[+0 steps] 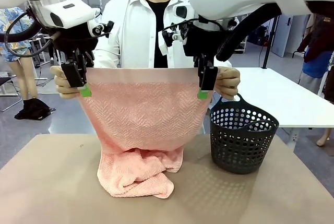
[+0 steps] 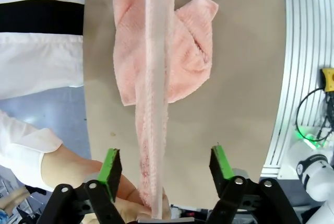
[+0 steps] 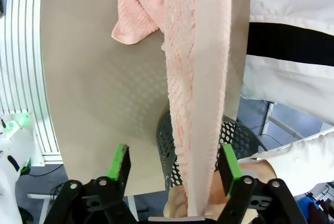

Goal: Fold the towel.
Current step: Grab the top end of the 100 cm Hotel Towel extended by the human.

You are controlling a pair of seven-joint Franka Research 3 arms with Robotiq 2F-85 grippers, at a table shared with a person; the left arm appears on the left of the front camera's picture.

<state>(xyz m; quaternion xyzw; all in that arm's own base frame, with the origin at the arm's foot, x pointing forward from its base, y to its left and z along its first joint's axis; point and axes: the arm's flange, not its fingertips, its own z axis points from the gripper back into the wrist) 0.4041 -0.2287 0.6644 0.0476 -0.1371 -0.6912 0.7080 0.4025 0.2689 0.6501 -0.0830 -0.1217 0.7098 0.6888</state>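
Brown tabletop [image 1: 52, 182] in an open workshop carries a black perforated plastic basket [image 1: 242, 140] with a hoop handle, its holed inner wall showing. It stands at the robot's right, just beside the salmon-pink towel [image 1: 143, 114]. That towel hangs stretched between a person's left-side hand [image 1: 61, 85] and right-side hand [image 1: 228, 82], which grip its top corners, its lower end bunched on the tabletop, while the left pincer [image 2: 165, 165] and right pincer [image 3: 175, 164] each stand apart, straddling the plain top band without pressing it.

No readable text, label, brand, number or sign on anything in view
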